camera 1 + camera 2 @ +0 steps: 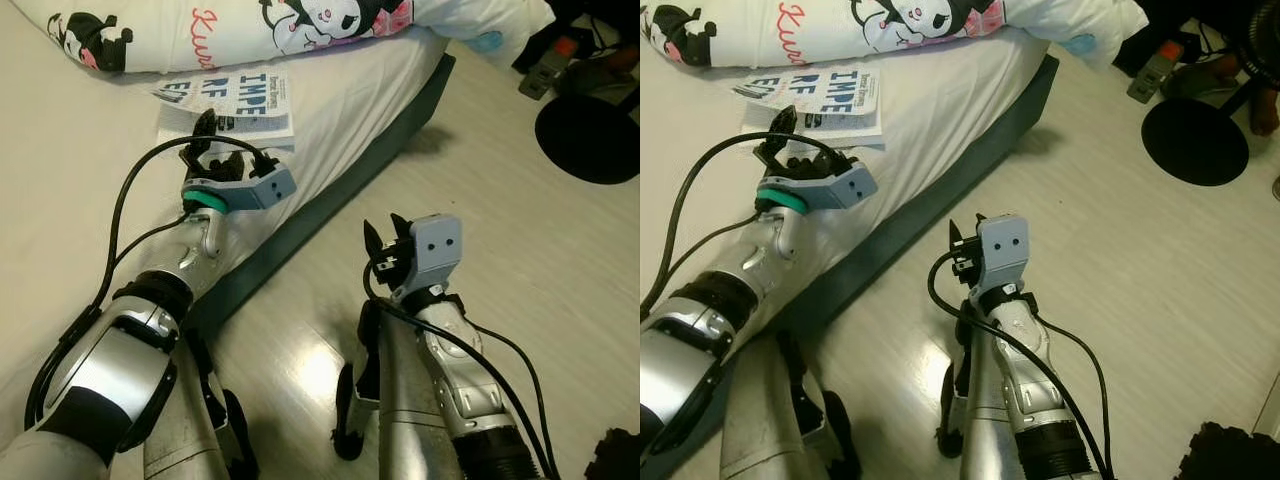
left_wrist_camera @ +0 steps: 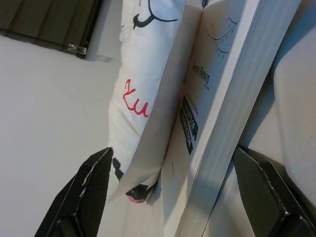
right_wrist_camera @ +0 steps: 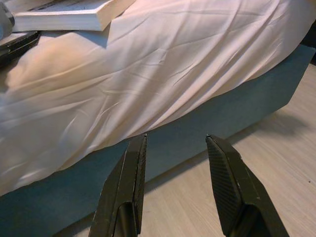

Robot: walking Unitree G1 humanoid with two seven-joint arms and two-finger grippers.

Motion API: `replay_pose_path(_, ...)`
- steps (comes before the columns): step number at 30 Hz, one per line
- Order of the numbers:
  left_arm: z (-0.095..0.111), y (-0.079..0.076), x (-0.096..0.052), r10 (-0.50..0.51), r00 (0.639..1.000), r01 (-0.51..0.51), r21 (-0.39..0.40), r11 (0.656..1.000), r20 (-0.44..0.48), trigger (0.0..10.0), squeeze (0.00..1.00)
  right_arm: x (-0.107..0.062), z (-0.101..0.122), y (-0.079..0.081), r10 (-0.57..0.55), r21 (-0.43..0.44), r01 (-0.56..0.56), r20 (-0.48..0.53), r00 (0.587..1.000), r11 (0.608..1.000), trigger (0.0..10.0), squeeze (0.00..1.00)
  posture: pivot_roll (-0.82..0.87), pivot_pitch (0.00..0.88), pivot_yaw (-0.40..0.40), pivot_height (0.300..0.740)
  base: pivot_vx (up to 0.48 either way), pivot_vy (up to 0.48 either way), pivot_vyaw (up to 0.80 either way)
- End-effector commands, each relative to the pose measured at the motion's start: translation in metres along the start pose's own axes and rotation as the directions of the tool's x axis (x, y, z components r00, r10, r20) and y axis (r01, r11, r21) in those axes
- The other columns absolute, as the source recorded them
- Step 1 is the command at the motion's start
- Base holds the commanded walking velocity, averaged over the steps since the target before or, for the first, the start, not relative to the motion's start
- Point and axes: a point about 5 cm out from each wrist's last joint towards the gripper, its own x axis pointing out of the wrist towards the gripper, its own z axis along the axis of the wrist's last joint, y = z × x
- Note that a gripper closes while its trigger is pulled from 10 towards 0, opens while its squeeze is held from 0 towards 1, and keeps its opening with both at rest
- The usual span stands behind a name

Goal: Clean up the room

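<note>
Hovering fingers-apart at the book, left tool; right tool apart, empty.

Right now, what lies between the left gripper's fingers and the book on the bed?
Nothing. In the left wrist view the left gripper is open, fingers either side of the book, only bare sheet between.

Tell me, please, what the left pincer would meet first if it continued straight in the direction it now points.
Probably the book on the bed: the open left pincer points at it, with the pillow just beyond. Depth is uncertain.
</note>
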Motion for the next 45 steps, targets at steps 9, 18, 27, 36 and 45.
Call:
replay_pose_path(9, 0.006, -0.013, -0.003, -0.081, 0.997, 0.08, 0.06, 0.995, 0.011, 10.0, 1.0, -0.002, -0.006, 0.002, 0.004, 0.011, -0.003, -0.033, 0.999, 1.0, 10.0, 0.0, -0.07, 0.379, 0.032, 0.532, 0.0, 0.0, 0.0)
replay_pose_path(18, 0.029, -0.001, 0.015, -0.098, 0.988, 0.086, 0.106, 0.991, 0.115, 10.0, 0.62, -0.002, -0.006, 0.0, -0.008, 0.009, 0.008, -0.029, 1.0, 1.0, 10.0, 0.0, -0.07, 0.365, 0.044, 0.532, 0.0, 0.0, 0.0)
replay_pose_path(27, 0.036, 0.015, 0.031, -0.072, 0.989, 0.057, 0.12, 0.991, 0.125, 10.0, 0.64, -0.001, -0.007, 0.0, -0.013, 0.008, 0.014, -0.029, 0.999, 1.0, 10.0, 0.0, -0.07, 0.353, 0.048, 0.532, 0.0, 0.0, 0.0)
replay_pose_path(36, 0.031, 0.001, 0.024, -0.21, 0.971, 0.183, 0.202, 0.962, 0.119, 5.5, 0.63, -0.002, -0.006, -0.001, -0.018, 0.006, 0.018, -0.025, 1.0, 1.0, 10.0, 0.0, -0.07, 0.349, 0.049, 0.532, 0.0, 0.0, 0.0)
replay_pose_path(45, 0.02, -0.025, 0.005, -0.456, 0.888, 0.42, 0.302, 0.856, 0.056, 10.0, 0.59, -0.002, -0.006, -0.002, -0.022, 0.004, 0.022, -0.025, 0.999, 1.0, 10.0, 0.0, -0.07, 0.35, 0.046, 0.532, 0.0, 0.0, 0.0)
